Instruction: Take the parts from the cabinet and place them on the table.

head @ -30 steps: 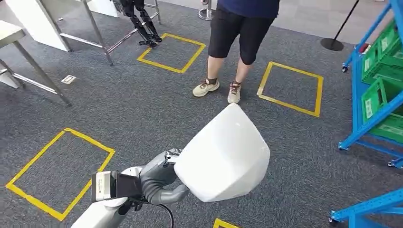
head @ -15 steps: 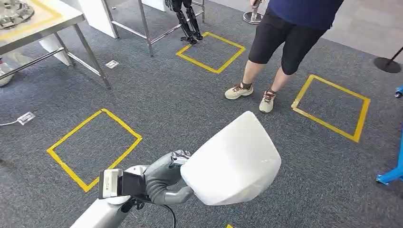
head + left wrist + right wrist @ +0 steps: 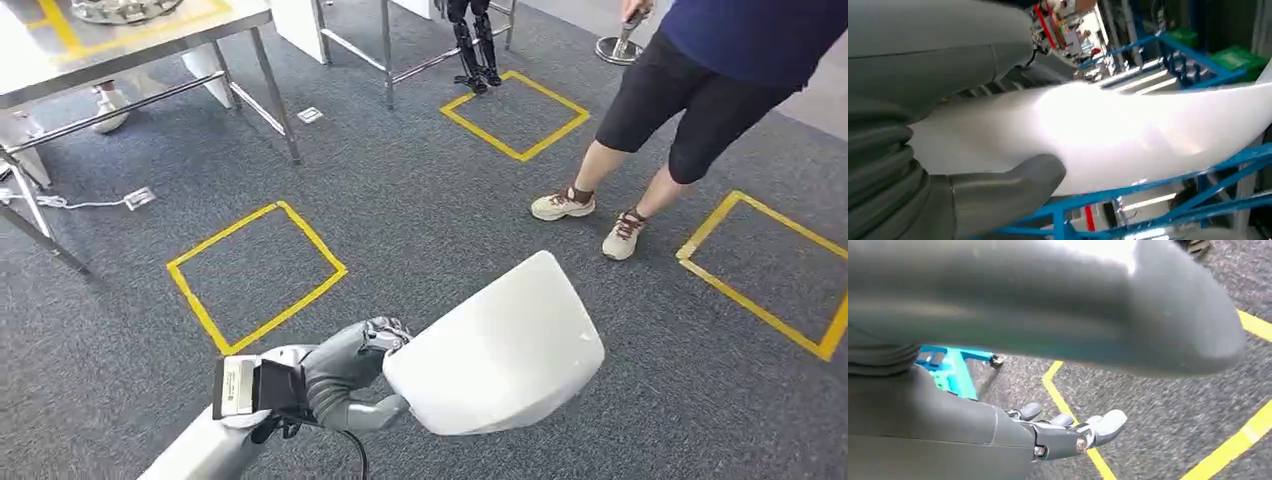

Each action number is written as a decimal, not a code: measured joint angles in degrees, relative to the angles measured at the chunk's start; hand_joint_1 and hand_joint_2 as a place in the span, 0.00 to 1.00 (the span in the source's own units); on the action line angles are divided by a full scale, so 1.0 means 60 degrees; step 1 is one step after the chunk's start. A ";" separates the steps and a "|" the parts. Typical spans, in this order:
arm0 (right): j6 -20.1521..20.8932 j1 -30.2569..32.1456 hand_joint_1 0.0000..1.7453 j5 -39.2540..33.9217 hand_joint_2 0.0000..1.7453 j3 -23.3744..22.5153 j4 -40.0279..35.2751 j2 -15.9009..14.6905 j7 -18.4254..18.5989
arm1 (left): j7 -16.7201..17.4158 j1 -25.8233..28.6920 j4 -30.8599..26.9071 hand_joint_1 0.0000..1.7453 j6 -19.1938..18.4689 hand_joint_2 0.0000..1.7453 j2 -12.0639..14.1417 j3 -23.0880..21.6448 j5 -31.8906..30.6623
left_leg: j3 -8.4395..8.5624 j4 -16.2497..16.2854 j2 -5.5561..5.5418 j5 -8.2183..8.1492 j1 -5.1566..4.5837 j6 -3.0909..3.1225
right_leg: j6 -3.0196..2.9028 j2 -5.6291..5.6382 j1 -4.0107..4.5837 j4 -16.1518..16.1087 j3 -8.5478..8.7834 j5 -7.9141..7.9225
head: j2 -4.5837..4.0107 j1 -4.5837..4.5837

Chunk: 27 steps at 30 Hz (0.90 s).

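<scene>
Steel-legged worktable (image 3: 150,40), far left: the likely drop-off, well apart from the load. Left hand (image 3: 365,375): clasped the large white smooth-shelled plastic part (image 3: 495,350) at its edge, carried over grey carpet. Right hand (image 3: 1073,432): empty, fingers loosely extended. Person (image 3: 700,100): stood far right.

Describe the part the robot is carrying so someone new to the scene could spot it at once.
Start from the grey carpet marked with yellow tape squares in the head view. Near the bottom, the silver left arm ends in the left hand, which grips the white part. It is a large, smooth, glossy white shell with rounded edges, the one thing here held off the floor.
</scene>
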 joint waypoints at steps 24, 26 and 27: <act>-0.0022 0.0019 0.00 -0.0095 0.00 -0.0004 0.0000 0.0062 -0.0084 | 0.0346 -0.0110 -0.0051 1.00 0.0004 1.00 -0.0131 -0.0142 -0.0077 | -0.1513 0.2817 -0.0654 -0.1105 0.0138 -0.0386 | -0.0254 0.0902 -0.0152 -0.0124 -0.0073 0.0082 | 0.0000 -0.0011; -0.0033 -0.0032 0.00 -0.0120 0.00 -0.0004 0.0000 0.0062 -0.0135 | 0.0346 -0.0114 -0.0058 1.00 0.0004 1.00 -0.0135 -0.0157 -0.0080 | -0.0728 0.1583 -0.0620 -0.0446 0.0137 -0.0340 | -0.0244 0.0777 -0.0140 -0.0109 -0.0055 0.0079 | 0.0000 -0.0014; -0.0033 -0.0057 0.00 -0.0124 0.00 -0.0004 0.0000 0.0066 -0.0142 | 0.0346 -0.0117 -0.0062 1.00 0.0004 1.00 -0.0135 -0.0168 -0.0084 | -0.0203 0.0678 -0.0580 -0.0100 0.0133 -0.0289 | -0.0222 0.0755 -0.0139 -0.0093 -0.0041 0.0066 | 0.0000 -0.0018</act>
